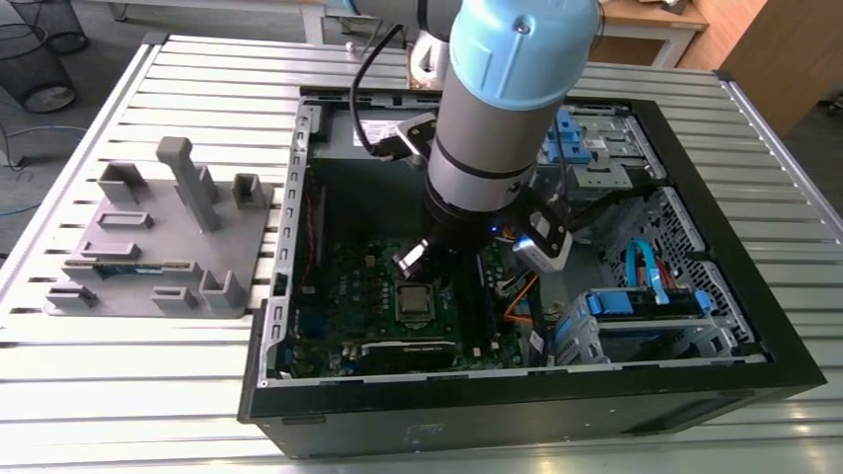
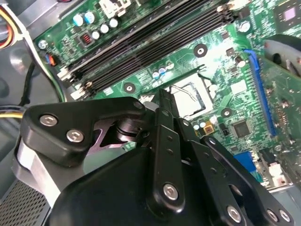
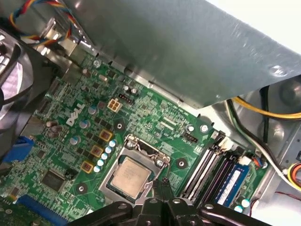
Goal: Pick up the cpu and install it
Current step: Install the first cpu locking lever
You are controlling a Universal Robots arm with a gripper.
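Note:
The cpu (image 3: 130, 176), a small square chip with a silver top, lies flat in the silver-framed socket (image 3: 123, 149) on the green motherboard (image 3: 155, 117). In the exterior view the cpu (image 1: 414, 301) sits low in the middle of the open computer case (image 1: 527, 395). My gripper (image 3: 161, 184) hovers just above the socket's edge next to the memory slots, its black fingers (image 2: 163, 101) pressed together and holding nothing. In the second wrist view the fingers cover part of the socket (image 2: 190, 94).
A grey tray (image 1: 145, 247) on the slatted table at the exterior view's left holds a green memory stick (image 1: 125, 268). Black memory slots (image 2: 141, 37) and a blue memory module (image 3: 230, 183) run beside the socket. Case walls, a fan (image 3: 9, 80) and coloured cables (image 3: 277, 113) surround the board.

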